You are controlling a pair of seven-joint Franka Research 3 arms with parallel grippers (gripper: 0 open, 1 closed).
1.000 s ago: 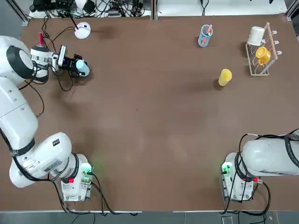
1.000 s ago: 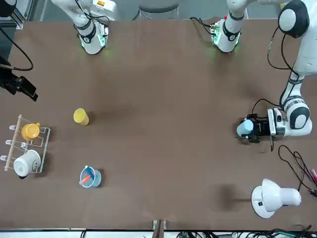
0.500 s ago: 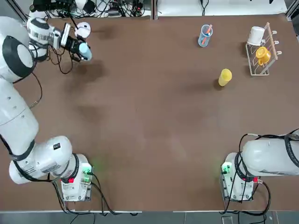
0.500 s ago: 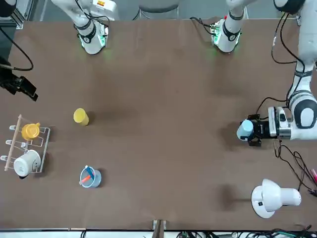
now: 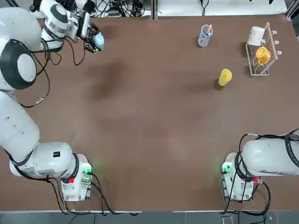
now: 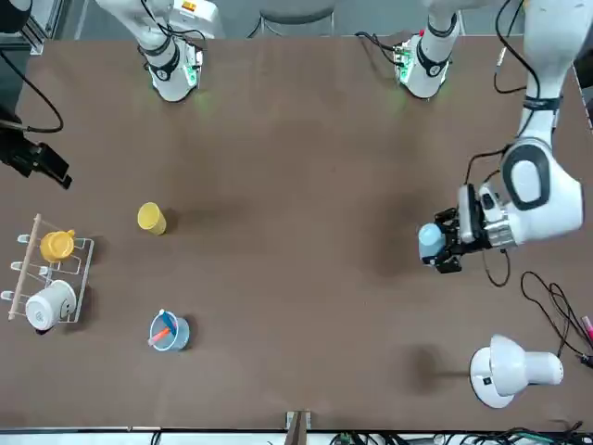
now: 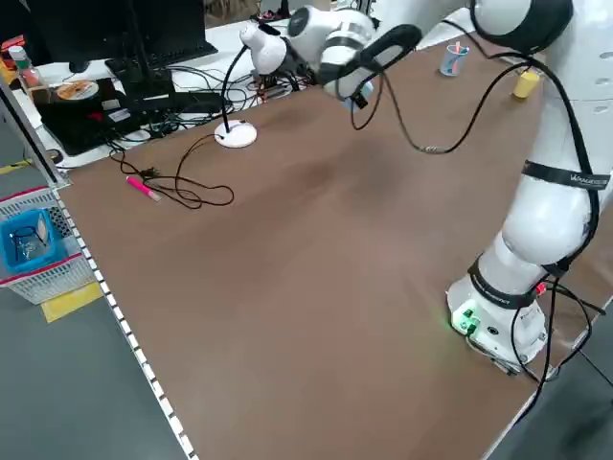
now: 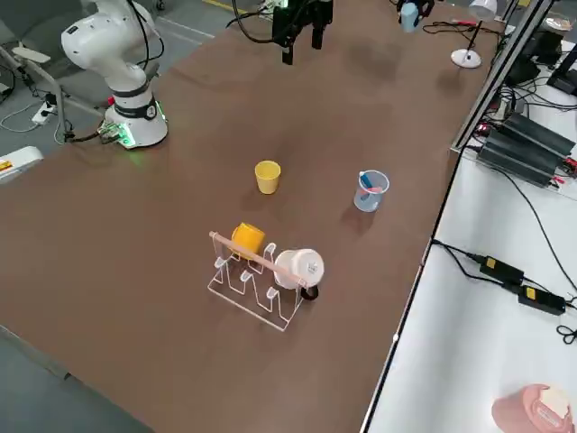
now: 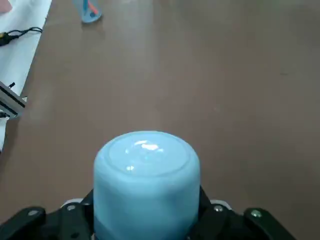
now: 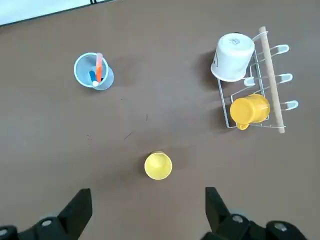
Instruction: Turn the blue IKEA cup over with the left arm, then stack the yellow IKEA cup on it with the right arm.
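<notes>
The small pale sky-blue plastic tumbler (image 9: 146, 192) sits clamped between the left gripper's (image 5: 95, 41) fingers (image 9: 30, 220), base outward, raised above the brown desk's (image 5: 149, 121) far left corner; the right gripper's (image 10: 150, 212) fingers stand wide.

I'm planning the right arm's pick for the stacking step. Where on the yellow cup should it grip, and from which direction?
The yellow cup stands upright and alone on the table, mouth up, with no handle. Probably best: the right gripper, open above it, comes straight down and pinches the tapered wall near the rim on opposite sides. The rack and the clear cup stand well clear.
</notes>
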